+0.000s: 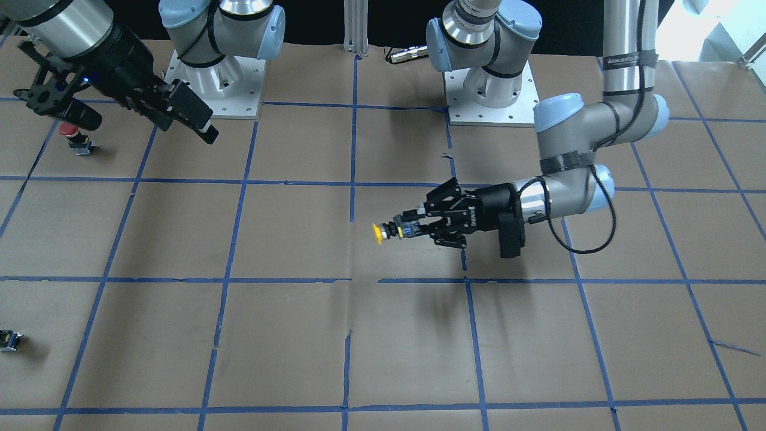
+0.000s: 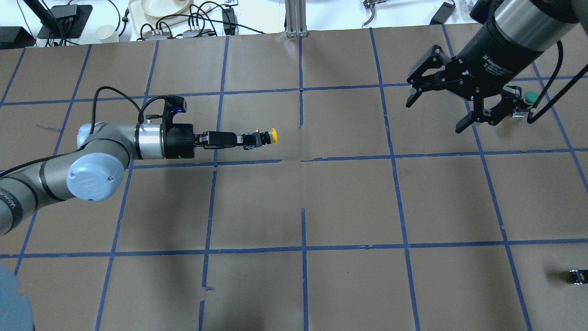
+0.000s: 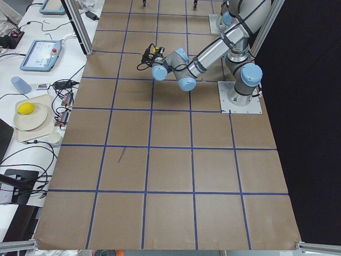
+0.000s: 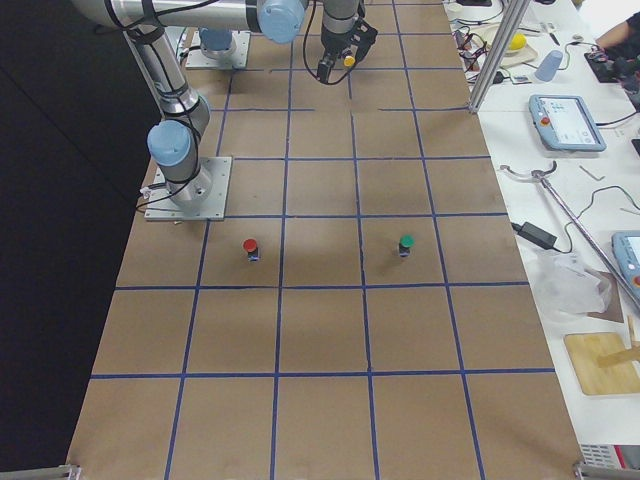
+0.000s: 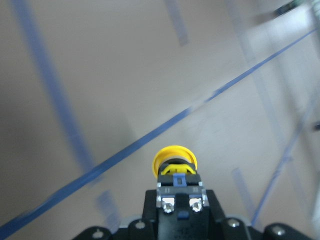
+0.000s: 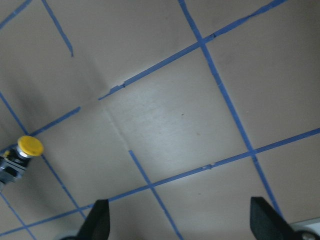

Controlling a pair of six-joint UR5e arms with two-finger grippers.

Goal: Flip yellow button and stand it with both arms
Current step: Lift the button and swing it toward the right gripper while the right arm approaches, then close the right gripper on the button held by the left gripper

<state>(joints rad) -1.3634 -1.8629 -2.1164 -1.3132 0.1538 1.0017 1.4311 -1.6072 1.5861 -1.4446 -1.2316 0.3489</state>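
My left gripper is shut on the body of the yellow button and holds it level above the table, cap pointing away from the wrist. It shows in the front view, with the gripper behind it, and in the left wrist view. My right gripper is open and empty, high over the far right of the table; in the front view it is at the upper left. The right wrist view shows the yellow cap at its left edge, far from the fingertips.
A red-capped button stands by my right arm. A green-capped button stands partly behind the right gripper. Blue tape lines grid the brown table.
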